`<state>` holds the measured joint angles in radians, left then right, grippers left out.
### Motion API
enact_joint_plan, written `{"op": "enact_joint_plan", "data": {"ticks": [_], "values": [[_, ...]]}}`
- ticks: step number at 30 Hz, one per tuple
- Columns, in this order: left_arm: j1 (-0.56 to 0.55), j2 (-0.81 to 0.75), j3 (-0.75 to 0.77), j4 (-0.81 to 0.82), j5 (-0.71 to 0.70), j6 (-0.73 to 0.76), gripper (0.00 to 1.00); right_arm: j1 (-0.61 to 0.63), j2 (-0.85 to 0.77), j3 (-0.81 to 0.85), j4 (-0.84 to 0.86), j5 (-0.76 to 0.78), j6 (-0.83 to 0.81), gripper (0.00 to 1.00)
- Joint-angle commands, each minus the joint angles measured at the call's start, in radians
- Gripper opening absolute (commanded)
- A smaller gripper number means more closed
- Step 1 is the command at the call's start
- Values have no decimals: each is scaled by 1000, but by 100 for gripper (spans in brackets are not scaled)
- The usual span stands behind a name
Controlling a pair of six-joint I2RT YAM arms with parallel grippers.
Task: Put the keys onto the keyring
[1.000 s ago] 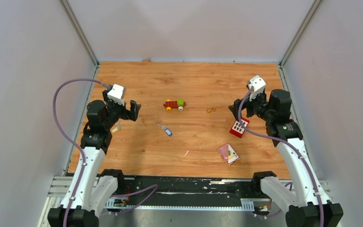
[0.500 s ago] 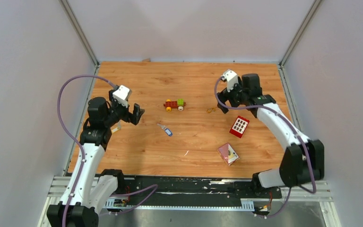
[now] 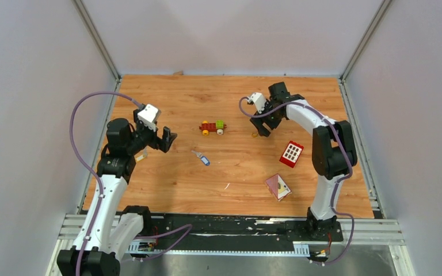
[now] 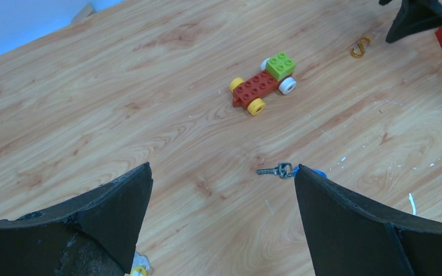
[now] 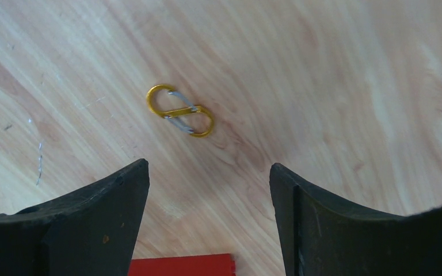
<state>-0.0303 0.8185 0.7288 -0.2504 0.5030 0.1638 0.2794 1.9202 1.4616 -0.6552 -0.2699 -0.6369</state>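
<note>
The keyring (image 5: 179, 111) is a small gold S-shaped wire ring lying flat on the wood, just ahead of my right gripper (image 5: 208, 165). That gripper is open and holds nothing. From above, the right gripper (image 3: 263, 127) hovers right beside the keyring (image 3: 255, 134). A blue-headed key (image 3: 202, 157) lies mid-table; its metal shank (image 4: 276, 170) shows by my left gripper's right finger, which hides most of the blue head. A yellow-headed key (image 3: 142, 155) lies under the left arm. My left gripper (image 4: 221, 167) stands wide open above the wood, empty.
A red-and-green toy car (image 3: 213, 127) sits between the arms. A red block with white squares (image 3: 291, 154) lies right of the keyring, its edge (image 5: 181, 265) clear of my right fingers. A pink card (image 3: 278, 187) lies nearer the front. Grey walls enclose three sides.
My right arm has swung left from beside the red block to over the keyring, and its jaws have narrowed somewhat. The left arm shifted slightly right, then held still.
</note>
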Motion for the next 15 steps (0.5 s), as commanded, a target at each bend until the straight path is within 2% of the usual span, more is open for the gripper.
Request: {"op": "enact_joint_plan", "data": {"ticks": [1,15], "values": [[4,-1,3,25,21,19,100,39,48,56,-97,-36,-154,76],[5,4,4,25,17,17,100,58,185,162,-173,-36,-316,71]]}}
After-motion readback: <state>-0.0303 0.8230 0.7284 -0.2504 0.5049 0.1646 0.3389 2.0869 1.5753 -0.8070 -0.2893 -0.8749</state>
